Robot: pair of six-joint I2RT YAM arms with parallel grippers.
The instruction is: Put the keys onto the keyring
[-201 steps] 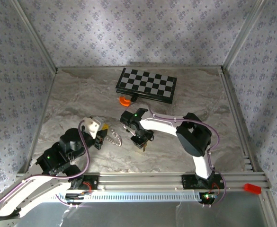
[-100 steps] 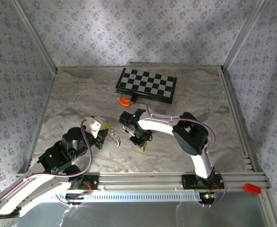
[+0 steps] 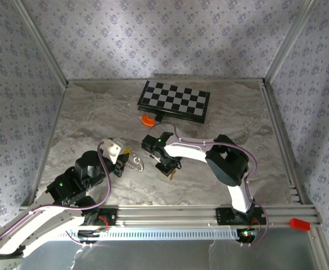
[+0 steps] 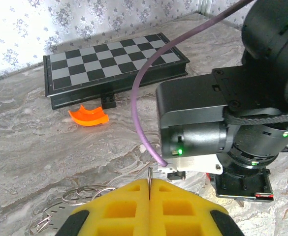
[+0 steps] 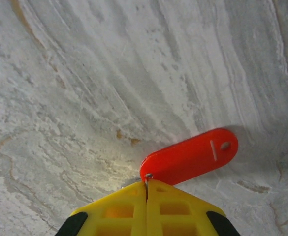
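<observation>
Grey marbled table [image 5: 84, 73], flowered walls around it. My left claw [image 4: 149, 186] is pressed shut, its yellow pads nipping the thin wire of the keyring [image 4: 149, 174]. The silver keys [image 4: 52, 216] trail off it to the lower left. My right claw [image 5: 146, 191] is closed too, pinching the small metal loop at the end of the red-headed key [image 5: 189, 156], which lies out past the pads.

I judge the silver keys are on already and the red one is not yet threaded.

The overhead view tells how the claws stand: near each other, apart, well short of the chessboard [image 3: 175, 101]. The wrist cameras tell the grips, too small to judge from above.
</observation>
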